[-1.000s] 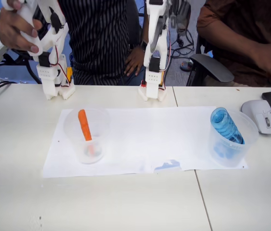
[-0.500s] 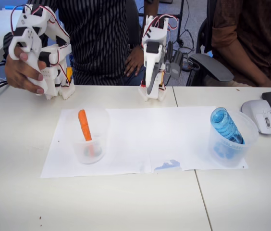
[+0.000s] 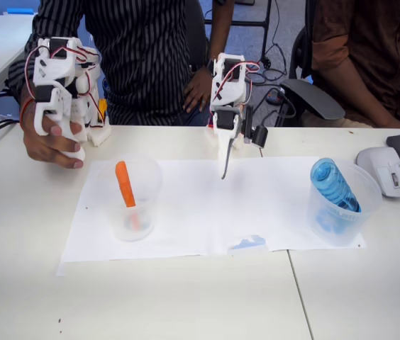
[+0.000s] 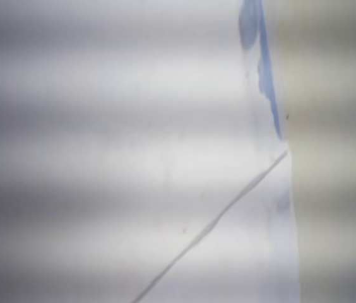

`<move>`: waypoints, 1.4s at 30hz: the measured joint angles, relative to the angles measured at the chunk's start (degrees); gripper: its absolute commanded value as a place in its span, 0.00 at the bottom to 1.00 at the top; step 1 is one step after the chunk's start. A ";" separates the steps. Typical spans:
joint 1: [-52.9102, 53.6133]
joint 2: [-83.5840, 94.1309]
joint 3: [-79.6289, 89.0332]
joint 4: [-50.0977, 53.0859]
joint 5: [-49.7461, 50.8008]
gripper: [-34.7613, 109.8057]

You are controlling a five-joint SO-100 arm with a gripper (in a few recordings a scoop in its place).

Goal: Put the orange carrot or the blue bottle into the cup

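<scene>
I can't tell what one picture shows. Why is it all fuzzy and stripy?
The wrist view is out of focus, with light and dark bands across the white paper. The fixed view is sharp: the orange carrot and blue bottle show clearly.

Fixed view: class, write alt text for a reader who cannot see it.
An orange carrot stands in a clear cup on white paper; at right, a blue bottle leans in another cup. The white arm's end effector hangs over the paper between them.
</scene>
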 measured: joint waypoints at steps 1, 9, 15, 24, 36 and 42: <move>-1.41 0.00 0.88 -0.35 0.00 0.37; -3.78 0.09 3.43 -0.44 0.00 0.37; -3.87 0.09 4.66 -0.44 0.00 0.37; -4.83 0.09 4.66 -0.44 0.00 0.34; -4.83 0.09 4.66 -0.44 0.00 0.29; -4.57 0.09 4.66 -0.44 0.00 0.29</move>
